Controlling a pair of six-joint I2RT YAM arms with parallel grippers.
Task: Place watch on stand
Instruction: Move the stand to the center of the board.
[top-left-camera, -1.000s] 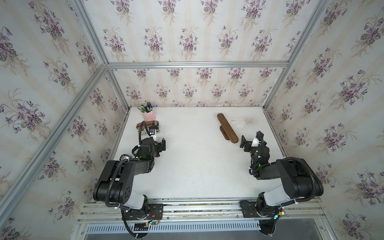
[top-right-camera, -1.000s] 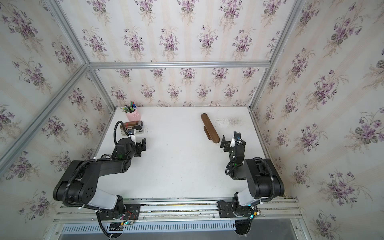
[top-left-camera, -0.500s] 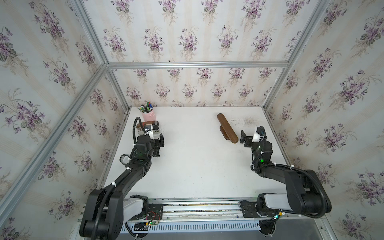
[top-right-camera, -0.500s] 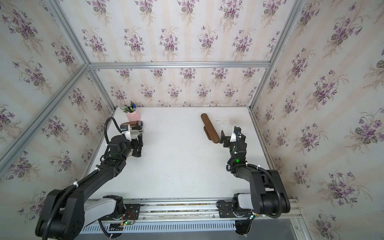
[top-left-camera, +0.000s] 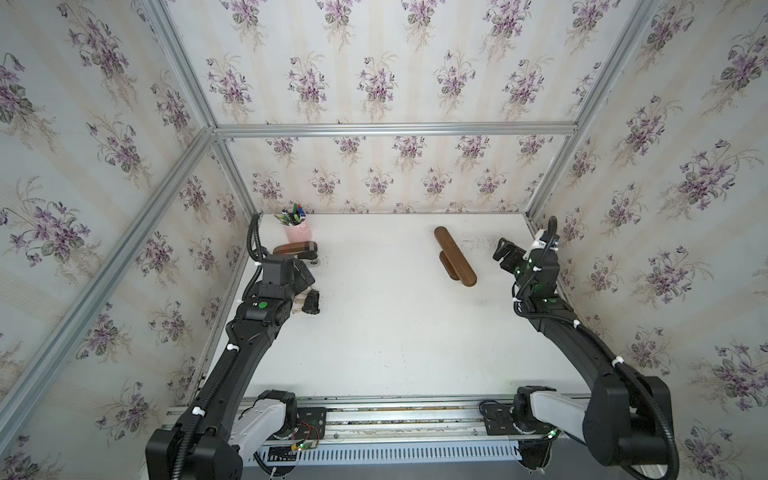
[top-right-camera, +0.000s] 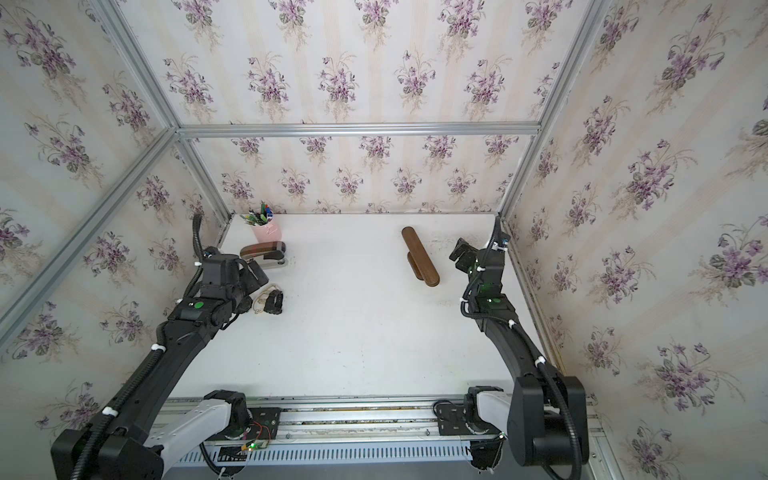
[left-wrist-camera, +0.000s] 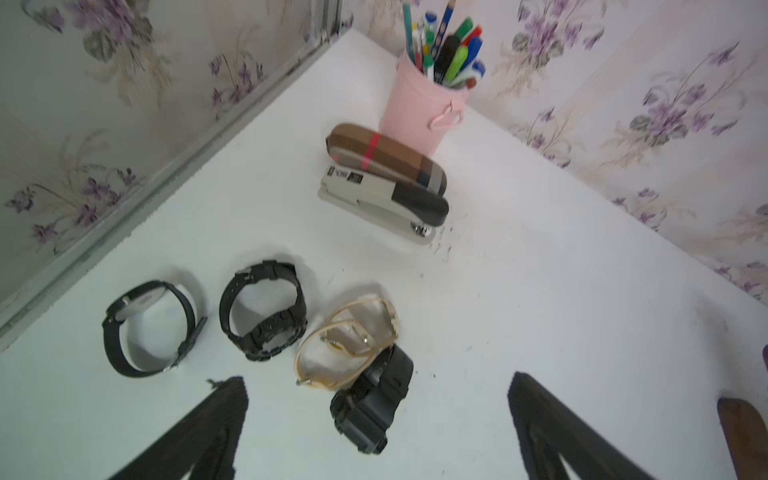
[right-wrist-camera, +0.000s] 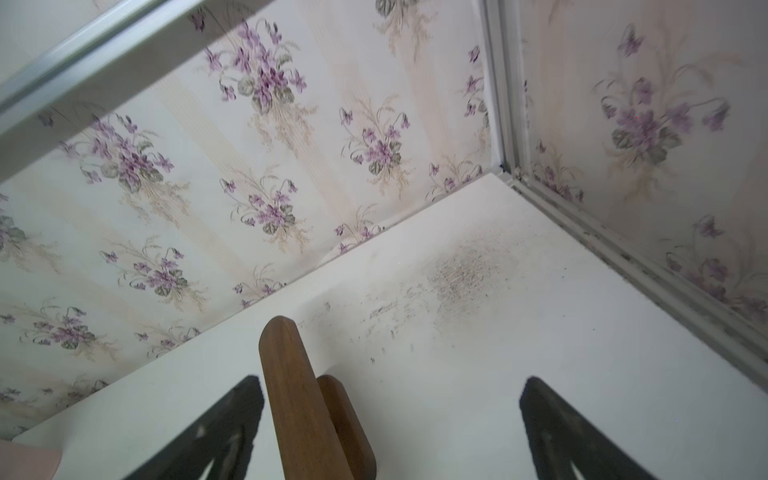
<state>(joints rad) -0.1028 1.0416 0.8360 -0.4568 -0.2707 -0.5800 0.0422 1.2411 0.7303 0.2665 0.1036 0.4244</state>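
– Watches (left-wrist-camera: 264, 309) are lying in a loose row on the counter (top-left-camera: 395, 340) near the left wall, four of them. Which one are you lining up on?

– You're hovering the left hand (left-wrist-camera: 372, 379) over the chunky black watch (left-wrist-camera: 372, 409) at the end of the row. The hand is spread wide and pinching nothing. That watch is touching the pale-strapped watch (left-wrist-camera: 347, 338), so you're probably wanting to come at it from its free side to avoid dragging the neighbour along.

– And the stand (top-left-camera: 455, 255)?

– It's sitting well apart from the watches, over on the right side of the counter, and nothing is hanging on it. The bar is riding on a small foot, which is leaving room for a strap to loop around it. You're holding the right hand (right-wrist-camera: 392, 380) near it, also spread and gripping nothing. I'm guessing it's placed there to steady the bar, since a stand on one small foot may be tipping easily.

– Is anything getting in the way?

– A stapler (left-wrist-camera: 386, 199) and a pen cup (left-wrist-camera: 419, 112) are standing beyond the watches, toward the back corner, clear of your path. No watch is lifted yet, so you're working on the pick-up.
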